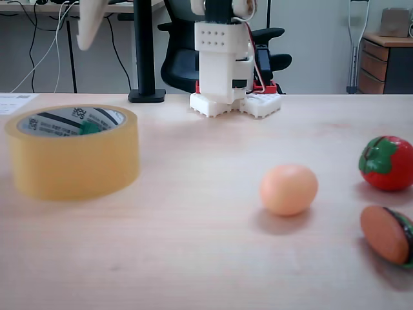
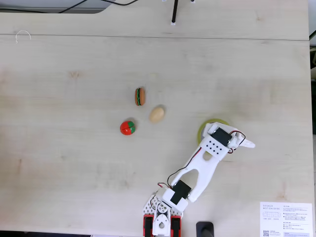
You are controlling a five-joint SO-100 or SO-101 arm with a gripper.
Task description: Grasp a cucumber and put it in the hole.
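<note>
The yellowish-tan tape roll lies flat at the left of the table in a fixed view. A small piece of dark-green cucumber shows inside its hole, against the white printed core. From above, the roll's rim peeks out from under the white arm. My gripper hangs over the roll's right side with one finger splayed outward, open and holding nothing. One cream finger hangs high above the roll, clear of it.
A tan egg, a red tomato and a toy burger lie at the right; from above they sit left of the arm, the egg nearest. The arm's base stands at the far edge. A printed sheet lies by the base.
</note>
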